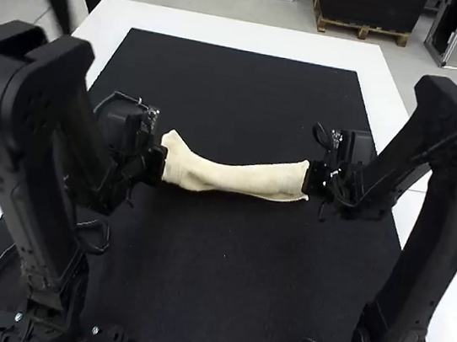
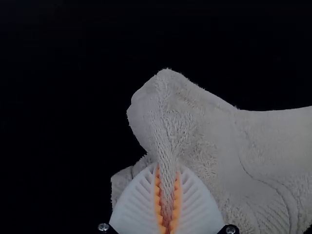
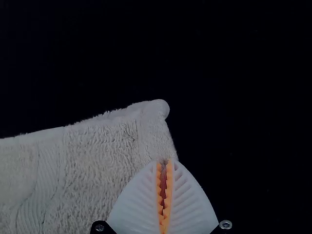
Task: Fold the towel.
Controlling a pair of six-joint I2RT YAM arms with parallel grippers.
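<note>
Left arm (image 1: 36, 118) and right arm (image 1: 455, 182) stand nearest the camera. Left gripper (image 1: 159, 165) pinches a gathered fold of towel (image 1: 236, 179); right gripper (image 1: 309, 181) pinches its opposite end. Towel spans between both, over black mat (image 1: 230, 282).

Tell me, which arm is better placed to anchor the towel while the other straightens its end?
Right, probably. The right tool pinches the towel at a fairly neat edge, while the left tool grips a gathered ridge at the more rumpled end.
</note>
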